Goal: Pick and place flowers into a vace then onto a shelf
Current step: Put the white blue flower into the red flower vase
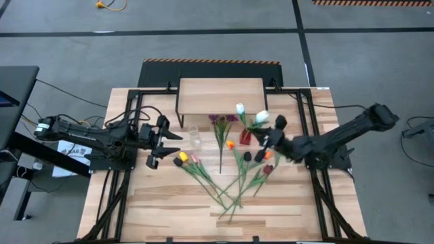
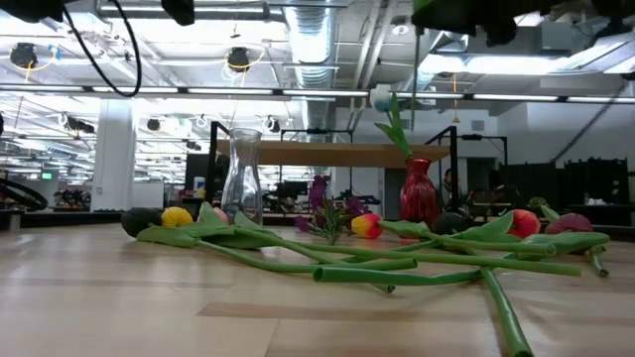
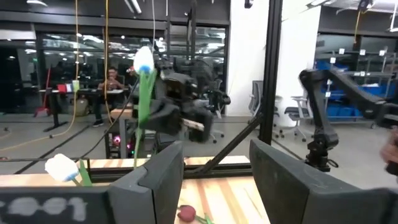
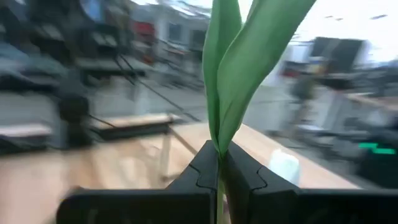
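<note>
My right gripper (image 1: 270, 139) (image 4: 219, 171) hovers over the table's middle right, shut on a white tulip (image 1: 262, 116) (image 3: 144, 59). Another white tulip (image 1: 240, 108) (image 2: 382, 97) stands with its stem in a small red vase (image 1: 245, 137) (image 2: 418, 188). A clear glass vase (image 1: 194, 139) (image 2: 241, 178) stands upright to its left. Several tulips (image 1: 224, 179) and a purple sprig (image 1: 222, 120) lie flat on the table. The wooden shelf (image 1: 220, 96) stands at the far edge. My left gripper (image 1: 171, 144) (image 3: 214, 168) hangs open left of the glass vase, holding nothing. My right gripper pinches the white tulip's green stem (image 4: 219, 163) between its two fingers, just below the leaves (image 4: 239, 68). The fingers come level from the table's right side and lie across the stem. The tulip stands upright, head above the fingers, lifted clear of the table.
A yellow tulip (image 1: 182, 157) lies just in front of my left gripper. Orange (image 1: 230, 144), dark (image 1: 247, 156) and red (image 1: 268, 169) heads lie near the red vase, their stems crossing toward the near edge. Black frame posts (image 1: 135, 102) flank the table.
</note>
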`<action>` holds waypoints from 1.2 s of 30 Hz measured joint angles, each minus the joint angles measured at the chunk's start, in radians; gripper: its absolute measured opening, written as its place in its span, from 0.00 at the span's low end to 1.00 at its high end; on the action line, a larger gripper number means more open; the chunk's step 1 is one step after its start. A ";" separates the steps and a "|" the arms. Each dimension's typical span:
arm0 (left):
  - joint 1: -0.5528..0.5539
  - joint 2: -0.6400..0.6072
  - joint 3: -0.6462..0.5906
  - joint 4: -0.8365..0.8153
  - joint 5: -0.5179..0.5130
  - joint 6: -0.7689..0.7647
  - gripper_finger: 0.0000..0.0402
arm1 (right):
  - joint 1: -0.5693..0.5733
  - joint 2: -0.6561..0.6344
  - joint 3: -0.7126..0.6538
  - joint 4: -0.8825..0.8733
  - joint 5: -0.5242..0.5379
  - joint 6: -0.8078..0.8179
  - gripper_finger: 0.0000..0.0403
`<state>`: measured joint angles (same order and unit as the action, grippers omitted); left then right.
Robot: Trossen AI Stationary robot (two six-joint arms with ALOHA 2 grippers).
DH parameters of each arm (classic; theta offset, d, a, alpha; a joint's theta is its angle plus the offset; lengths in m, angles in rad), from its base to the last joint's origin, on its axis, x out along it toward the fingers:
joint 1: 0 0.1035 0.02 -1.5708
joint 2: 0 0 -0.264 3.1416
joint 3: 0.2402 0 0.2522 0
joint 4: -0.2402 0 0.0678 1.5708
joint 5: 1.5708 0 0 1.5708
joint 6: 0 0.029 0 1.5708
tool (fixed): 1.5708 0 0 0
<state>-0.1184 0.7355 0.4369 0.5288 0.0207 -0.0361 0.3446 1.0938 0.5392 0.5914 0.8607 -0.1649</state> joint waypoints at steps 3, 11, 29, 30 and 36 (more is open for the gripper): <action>0.000 -0.011 -0.001 -0.023 0.021 -0.001 0.43 | -0.090 -0.127 -0.045 -0.084 -0.174 0.061 0.00; -0.001 -0.009 -0.001 -0.057 0.045 0.020 0.43 | -0.248 -0.119 -0.089 -0.143 -0.242 0.132 0.00; -0.001 -0.009 -0.001 -0.067 0.044 0.024 0.43 | -0.278 -0.032 -0.089 -0.144 -0.245 0.215 0.18; -0.001 -0.009 -0.001 -0.067 0.044 0.023 0.43 | -0.277 -0.040 -0.088 -0.173 -0.244 0.233 0.20; -0.001 -0.009 -0.001 -0.067 0.044 0.023 0.43 | -0.274 -0.066 -0.088 -0.345 -0.271 0.364 0.36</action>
<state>-0.1192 0.7265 0.4355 0.4618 0.0643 -0.0128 0.0708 1.0274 0.4511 0.2460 0.5895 0.1988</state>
